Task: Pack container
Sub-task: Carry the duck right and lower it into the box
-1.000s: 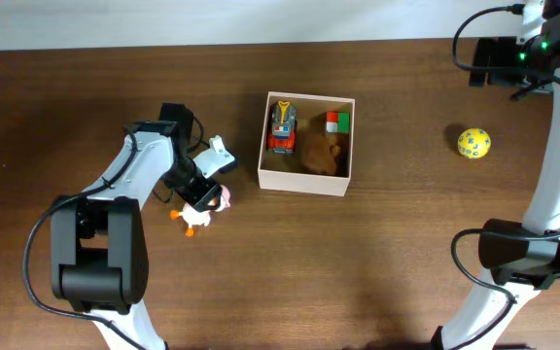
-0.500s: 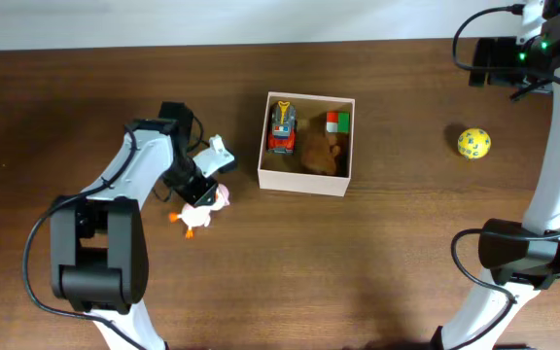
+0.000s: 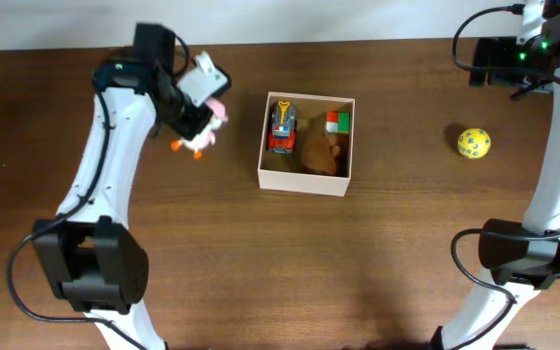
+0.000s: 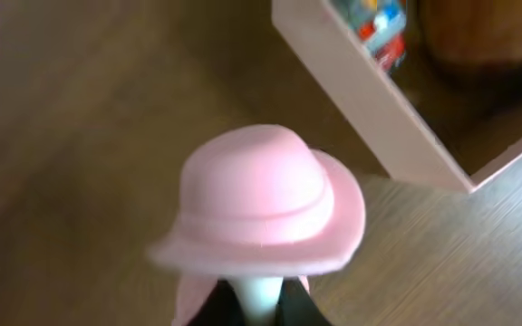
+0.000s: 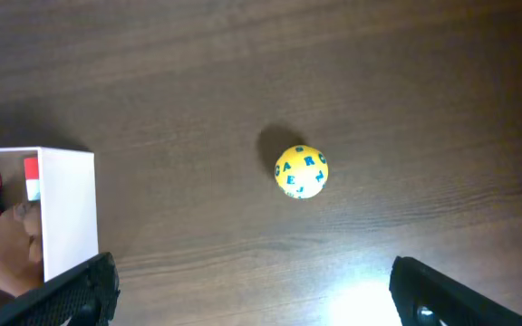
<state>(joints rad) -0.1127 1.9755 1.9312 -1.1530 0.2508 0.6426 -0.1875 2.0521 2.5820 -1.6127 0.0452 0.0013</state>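
Aloft, left pincer [image 3: 195, 117] clamps the duck toy [image 3: 201, 139] near container [image 3: 304, 182]; right pincer [image 5: 256, 303] gapes wide.

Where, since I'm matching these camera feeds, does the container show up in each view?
Overhead: the container sits near the centre, slightly above the middle.
Left wrist: its white corner is in the upper right, beyond the pink-hatted toy.
Right wrist: it is cut off at the left edge.
Shared landmark: the brown toy inside it.

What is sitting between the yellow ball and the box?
Nothing: only bare wooden table lies between the yellow ball and the container, clearest in the overhead view.
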